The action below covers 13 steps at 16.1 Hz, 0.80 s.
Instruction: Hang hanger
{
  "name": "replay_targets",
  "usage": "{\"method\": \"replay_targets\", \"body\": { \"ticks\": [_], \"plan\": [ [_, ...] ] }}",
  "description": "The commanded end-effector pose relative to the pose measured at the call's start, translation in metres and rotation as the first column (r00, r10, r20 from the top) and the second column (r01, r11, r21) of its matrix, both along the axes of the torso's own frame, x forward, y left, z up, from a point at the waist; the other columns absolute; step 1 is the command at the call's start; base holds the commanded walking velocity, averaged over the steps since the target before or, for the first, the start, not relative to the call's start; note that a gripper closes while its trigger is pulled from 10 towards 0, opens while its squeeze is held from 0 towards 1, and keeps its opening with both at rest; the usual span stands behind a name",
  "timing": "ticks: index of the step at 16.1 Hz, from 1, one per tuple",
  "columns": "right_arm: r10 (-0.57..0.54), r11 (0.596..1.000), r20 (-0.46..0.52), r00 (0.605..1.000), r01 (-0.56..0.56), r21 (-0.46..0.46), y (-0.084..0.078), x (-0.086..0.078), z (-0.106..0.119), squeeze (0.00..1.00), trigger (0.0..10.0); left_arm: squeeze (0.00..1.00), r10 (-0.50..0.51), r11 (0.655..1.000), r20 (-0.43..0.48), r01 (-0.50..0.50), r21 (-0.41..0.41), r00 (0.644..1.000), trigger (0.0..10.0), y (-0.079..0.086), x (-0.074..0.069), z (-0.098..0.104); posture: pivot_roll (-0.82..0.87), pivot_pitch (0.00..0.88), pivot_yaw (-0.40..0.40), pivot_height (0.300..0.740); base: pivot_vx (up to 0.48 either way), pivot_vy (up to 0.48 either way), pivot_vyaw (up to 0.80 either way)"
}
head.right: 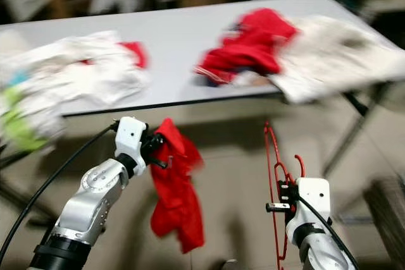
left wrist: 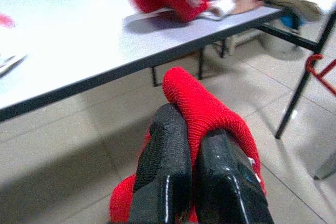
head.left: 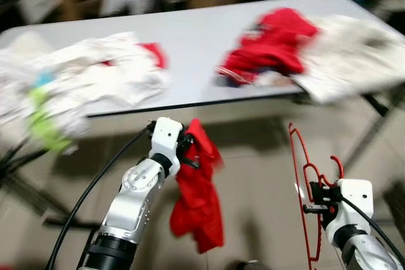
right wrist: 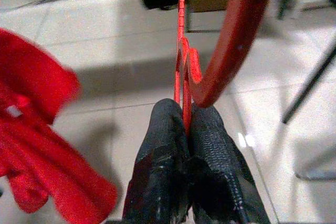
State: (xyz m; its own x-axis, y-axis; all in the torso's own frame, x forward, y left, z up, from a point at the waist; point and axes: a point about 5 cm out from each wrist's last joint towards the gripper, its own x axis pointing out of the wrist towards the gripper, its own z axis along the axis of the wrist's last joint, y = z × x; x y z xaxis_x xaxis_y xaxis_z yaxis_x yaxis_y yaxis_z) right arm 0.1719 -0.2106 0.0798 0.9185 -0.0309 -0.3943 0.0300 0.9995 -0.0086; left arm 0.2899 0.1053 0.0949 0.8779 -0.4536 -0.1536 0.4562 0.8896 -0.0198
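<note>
The right gripper [right wrist: 184, 124] is clenched on a red hanger [head.left: 302, 181]; in the right wrist view its two black fingers [right wrist: 163, 145] press together on the thin red plastic near the hook. The hanger stands almost upright in the air in front of the table's edge, on the robot's right side, above the tiled floor [head.left: 259, 194]. Its hook [head.left: 337, 164] curves just above the gripper.

The left gripper [left wrist: 191, 145] is closed on a red garment [head.left: 197, 188]. The left wrist view shows the knitted red cloth pinched between the two fingers and folded over their tips. The garment hangs down freely from this gripper, well apart from the hanger, and does not touch the floor.

Behind both grippers stands a grey table [head.left: 196, 49] with dark legs. On it lie a heap of white clothes [head.left: 95, 74] at the robot's left, a red piece of clothing [head.left: 272, 45] nearer the middle, and another pale heap [head.left: 354, 55] at the right, partly over the edge. The head views are blurred, so finer details cannot be told.
</note>
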Motion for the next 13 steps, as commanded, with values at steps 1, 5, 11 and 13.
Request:
{"method": "replay_targets", "body": {
  "ticks": [1, 5, 11, 13],
  "plan": [
    [0.015, 1.0, 0.048, 0.999, -0.015, -0.003, 0.002, 0.003, 0.012, 0.0, 10.0, 0.0, -0.009, 0.999, 0.051, 0.011, -0.047, 0.999, 10.0, -0.004, 0.003, 0.013, -0.2, 0.0, 0.114, 0.74, 0.0, 0.0, -0.8],
    [0.185, 0.981, 0.117, 0.976, -0.177, -0.077, 0.014, 0.003, 0.044, 0.0, 10.0, 0.0, -0.086, 0.992, 0.067, 0.092, -0.088, 0.994, 10.0, -0.007, -0.002, 0.018, -0.2, 0.0, 0.121, 0.74, 0.127, 0.0, -0.77],
    [0.338, 0.941, 0.287, 0.897, -0.323, -0.099, 0.012, 0.011, 0.091, 0.0, 10.0, 0.0, -0.003, 0.992, 0.086, 0.014, -0.123, 0.996, 10.0, 0.006, 0.001, 0.023, -0.2, 0.0, 0.044, 0.74, 0.337, 0.0, 0.0],
    [0.406, 0.912, 0.32, 0.856, -0.4, -0.087, 0.014, 0.016, 0.103, 0.0, 10.0, 0.0, 0.029, 0.991, 0.105, -0.014, -0.136, 0.994, 10.0, 0.007, 0.001, 0.027, -0.2, 0.0, -0.011, 0.74, 0.369, 0.0, 0.0]
  ]
}}
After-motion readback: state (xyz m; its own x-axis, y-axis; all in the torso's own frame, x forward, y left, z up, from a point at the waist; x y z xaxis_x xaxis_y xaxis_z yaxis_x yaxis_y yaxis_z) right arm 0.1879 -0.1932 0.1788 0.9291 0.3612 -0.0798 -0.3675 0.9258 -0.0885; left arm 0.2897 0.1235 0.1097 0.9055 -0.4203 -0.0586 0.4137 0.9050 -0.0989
